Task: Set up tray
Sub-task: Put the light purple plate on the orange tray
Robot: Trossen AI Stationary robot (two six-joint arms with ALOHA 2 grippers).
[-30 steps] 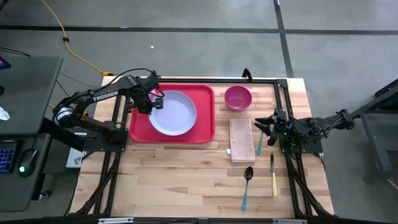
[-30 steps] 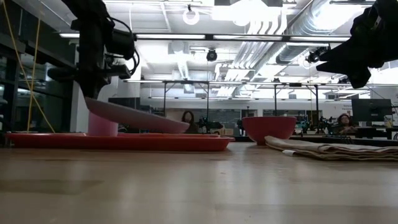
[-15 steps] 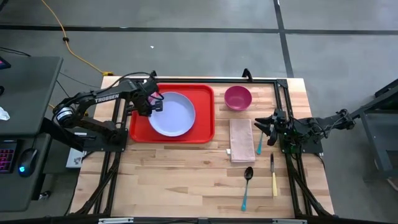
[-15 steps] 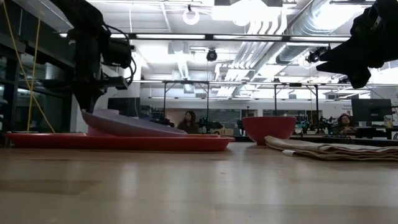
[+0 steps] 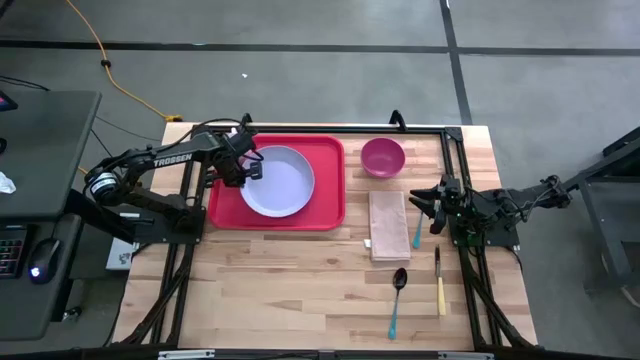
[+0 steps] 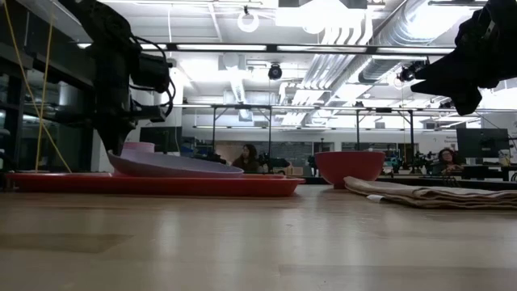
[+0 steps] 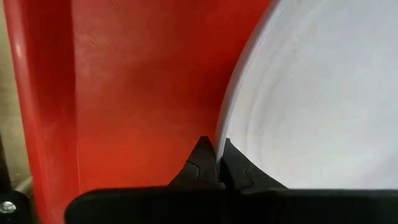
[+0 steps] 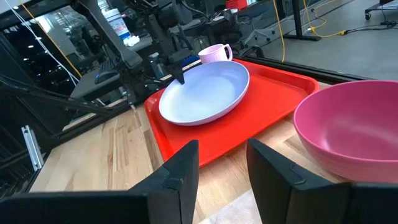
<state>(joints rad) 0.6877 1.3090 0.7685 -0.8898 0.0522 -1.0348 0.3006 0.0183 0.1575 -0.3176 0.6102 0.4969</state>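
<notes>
The only legible text is the white word "TROSSEN", printed along the dark left arm [image 5: 170, 157] in the high view, on the link reaching over the left side of the bench. No other label, number or sign can be read.

The flat red tray [image 5: 327, 190] with a low rim lies level at the table's far-left side.

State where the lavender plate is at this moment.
In the high view the lavender plate lies on the red tray at the table's far left, its left rim pinched by the left gripper; the pink bowl stands to its right.
</notes>
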